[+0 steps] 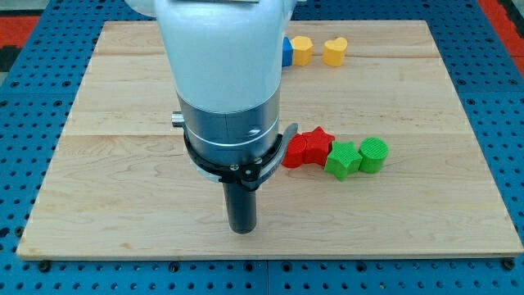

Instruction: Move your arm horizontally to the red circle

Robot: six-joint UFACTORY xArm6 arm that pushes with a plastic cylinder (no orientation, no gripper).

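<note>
Blue block (287, 52) half behind arm (221, 74)

White arm housing (221, 49), grey collar (231, 131), dark rod (241, 209)

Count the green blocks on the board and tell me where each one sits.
2. A green star block lies right of the red blocks, and a green round block sits just right of the star. The arm may hide others behind it.
</note>
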